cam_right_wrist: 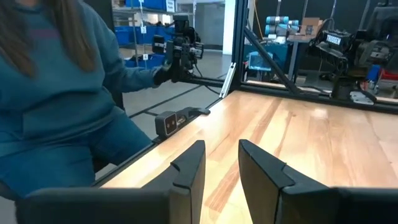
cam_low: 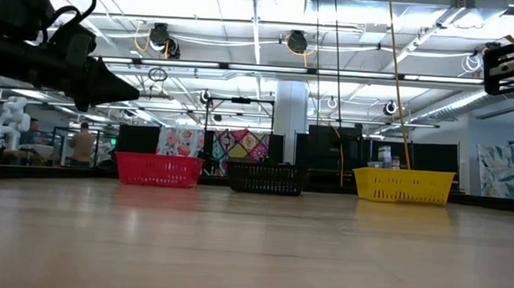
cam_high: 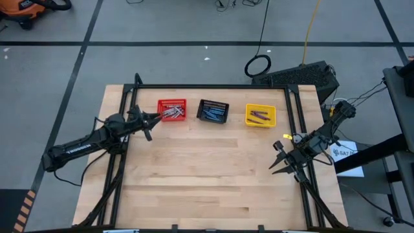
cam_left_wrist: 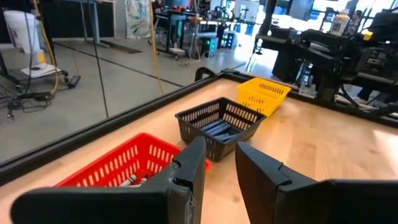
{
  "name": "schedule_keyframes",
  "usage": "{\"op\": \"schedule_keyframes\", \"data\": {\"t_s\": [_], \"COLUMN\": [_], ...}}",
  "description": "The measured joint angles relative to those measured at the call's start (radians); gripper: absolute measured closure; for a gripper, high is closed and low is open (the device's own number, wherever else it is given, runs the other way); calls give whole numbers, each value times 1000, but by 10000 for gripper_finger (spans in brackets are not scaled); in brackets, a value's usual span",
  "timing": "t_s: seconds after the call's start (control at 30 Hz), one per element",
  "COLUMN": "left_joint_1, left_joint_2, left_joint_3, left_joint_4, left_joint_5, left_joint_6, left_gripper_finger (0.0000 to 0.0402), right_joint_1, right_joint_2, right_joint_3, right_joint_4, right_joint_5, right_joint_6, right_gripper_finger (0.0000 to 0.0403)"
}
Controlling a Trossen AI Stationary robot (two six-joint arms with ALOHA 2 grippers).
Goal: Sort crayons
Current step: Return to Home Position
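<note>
**Left gripper** [cam_left_wrist: 221, 152]: fingers a narrow gap apart, nothing between them. It hangs over the far left of the table [cam_high: 207, 184], just beside the red basket [cam_high: 172, 101]. I judge this a resting pose, kept off the rim so nothing gets knocked.

**Right gripper** [cam_right_wrist: 222, 152]: likewise narrowly parted and empty, over the near right, well apart from every basket (out of the way, I'd say, with no pick left for it).

**Crayons** [cam_high: 172, 113]: grey ones lie in the red basket, blue in the black basket [cam_high: 213, 101] at far centre, and purple in the yellow basket [cam_high: 261, 106] at far right. One colour goes to each basket, which is the point of the sort. I see no stray on the boards (the job looks finished).

**Person** [cam_right_wrist: 56, 93]: seated just beyond the table's near edge, in a teal top.
</note>
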Motion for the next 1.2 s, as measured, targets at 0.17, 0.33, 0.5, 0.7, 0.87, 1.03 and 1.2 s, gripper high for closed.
{"op": "schedule_keyframes", "data": {"t_s": [0.17,0.33,0.5,0.7,0.87,1.03,1.2], "left_joint_1": [0,0,0,0,0,0,0], "left_joint_2": [2,2,2,2,-11,-43,-50], "left_joint_3": [0,0,-1,-1,-1,-1,-2], "left_joint_4": [1,1,1,0,0,0,0], "left_joint_5": [5,6,7,9,10,11,11], "left_joint_6": [2,1,0,0,0,0,0], "left_gripper_finger": [309,309,309,309,309,309,309], "right_joint_1": [0,0,0,0,0,0,0], "right_joint_2": [0,0,0,0,-23,-80,-79], "right_joint_3": [-2,0,0,1,-17,-30,-31], "right_joint_4": [65,89,95,98,112,77,79], "right_joint_5": [2,2,2,2,2,-3,-1], "right_joint_6": [-5,-6,-6,-6,-6,-6,-6], "right_gripper_finger": [319,319,319,319,319,319,319]}}
